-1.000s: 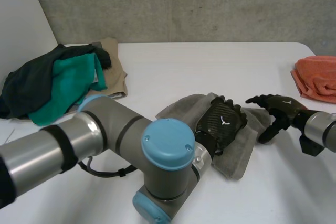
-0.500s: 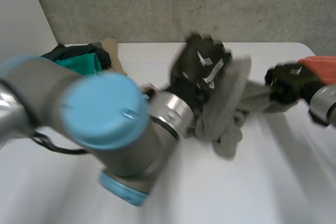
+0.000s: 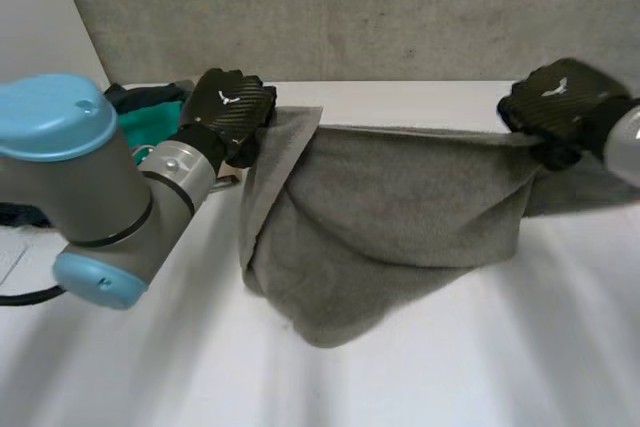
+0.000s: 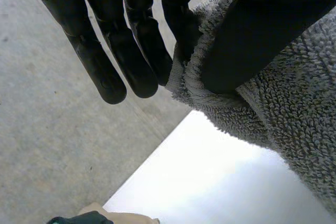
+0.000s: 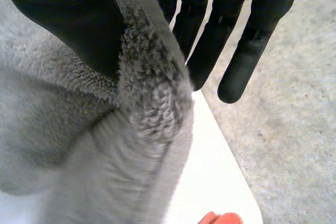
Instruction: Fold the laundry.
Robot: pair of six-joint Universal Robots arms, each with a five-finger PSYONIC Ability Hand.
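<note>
The grey terry towel hangs spread between both raised hands over the white table. Its top edge is taut and its lower fold sags toward bare tabletop in front. The left hand pinches the left top corner between thumb and fingers. The right hand pinches the top edge likewise. A dark-and-teal clothes pile lies behind the left hand.

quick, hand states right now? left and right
Left hand: shut on the grey towel, pinching one end.
Right hand: shut on the grey towel, pinching its top edge.
</note>
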